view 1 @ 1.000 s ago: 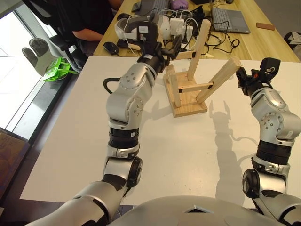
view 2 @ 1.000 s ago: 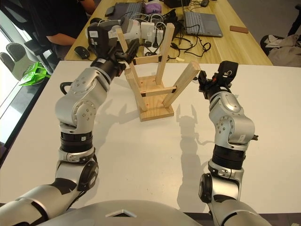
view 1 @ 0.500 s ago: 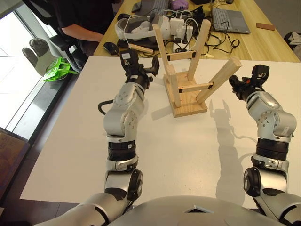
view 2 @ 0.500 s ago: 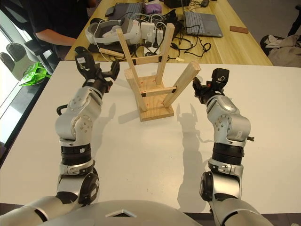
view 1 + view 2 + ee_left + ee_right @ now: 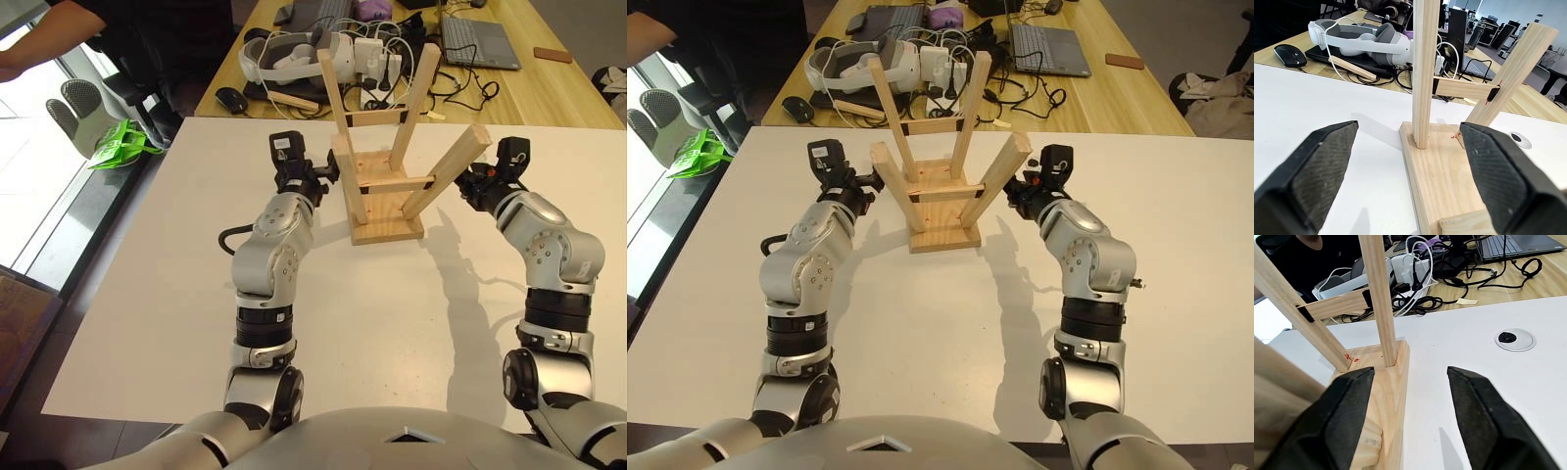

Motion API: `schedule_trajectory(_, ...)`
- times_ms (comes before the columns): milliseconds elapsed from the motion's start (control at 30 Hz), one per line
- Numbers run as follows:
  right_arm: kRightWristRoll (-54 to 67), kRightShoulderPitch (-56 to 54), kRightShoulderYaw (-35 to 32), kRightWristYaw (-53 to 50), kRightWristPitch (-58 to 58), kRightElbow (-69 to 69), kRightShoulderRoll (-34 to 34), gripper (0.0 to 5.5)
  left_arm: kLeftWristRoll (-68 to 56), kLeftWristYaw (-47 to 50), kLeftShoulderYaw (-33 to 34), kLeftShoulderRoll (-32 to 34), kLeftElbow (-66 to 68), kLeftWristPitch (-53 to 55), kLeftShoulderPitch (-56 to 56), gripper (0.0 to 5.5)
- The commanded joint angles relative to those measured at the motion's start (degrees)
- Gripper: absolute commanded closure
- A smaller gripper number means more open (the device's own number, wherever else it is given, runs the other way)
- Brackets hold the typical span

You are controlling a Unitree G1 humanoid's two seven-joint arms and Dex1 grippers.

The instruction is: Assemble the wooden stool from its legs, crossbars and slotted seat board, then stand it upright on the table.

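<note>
The wooden stool [image 5: 385, 206] sits upside down on the white table [image 5: 392, 323], upper centre of the head camera's frame, with its seat board [image 5: 390, 223] flat on the surface and its four legs [image 5: 416, 88] pointing up. The left gripper [image 5: 323, 179] is just left of it and the right gripper [image 5: 468, 186] is just beside the leaning right-hand leg. The head views alone take in the whole stool and both arms. The left wrist view alone shows that gripper's pads [image 5: 1322, 171] spread wide, with the seat board's edge between them, a crossbar [image 5: 1462, 89] joining two legs beyond, and a headset [image 5: 1361, 39] and mouse [image 5: 1290, 54] on the wooden desk [image 5: 1273, 58] behind. The right wrist view alone shows the right gripper's pads [image 5: 1484, 426] also wide apart and holding nothing, the board's corner between them, and a round cable port [image 5: 1515, 339] set in the table. A second ago the left gripper was high at the top of the far legs; it has since dropped to about mid-leg height. The right gripper has moved in from the right edge toward the stool, and the stool itself has shifted slightly, showing more of the board's face.
</note>
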Motion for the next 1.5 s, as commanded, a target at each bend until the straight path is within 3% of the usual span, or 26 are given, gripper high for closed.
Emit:
schedule_trajectory(33,5.0,1.2,3.9,2.6,3.8,-7.3,3.6,2.72,-1.6,-0.6,-2.0,-1.9,-5.1,4.2,1.3,1.64)
schedule_trajectory(233,6.3,4.5,5.1,2.1,6.2,-13.8,5.8,2.72,-2.4,-0.5,-4.0,-3.1,-12.8,9.8,7.8,1.64)
schedule_trajectory(433,5.9,5.2,4.1,1.8,5.8,-15.0,5.9,3.61,-3.3,-0.3,-3.8,-3.8,-17.2,12.9,10.5,1.62)
schedule_trajectory(800,5.0,6.2,3.9,1.2,5.4,-16.1,6.4,5.49,-5.7,-0.7,-4.2,-1.8,-19.3,13.2,12.0,3.2)
schedule_trajectory(967,4.2,6.8,4.4,0.3,6.1,-16.2,6.1,5.5,-5.3,-0.5,-3.7,-0.2,-18.5,13.6,11.2,3.97)
schedule_trajectory(1300,2.8,6.9,4.2,-0.8,6.3,-14.0,4.3,5.5,-4.2,-2.2,1.7,4.6,-16.6,13.2,8.8,3.97)
schedule_trajectory(1500,2.4,6.3,0.9,-2.2,5.4,-12.3,3.3,5.5,-3.9,-4.3,9.1,10.5,-15.2,11.6,7.6,3.97)
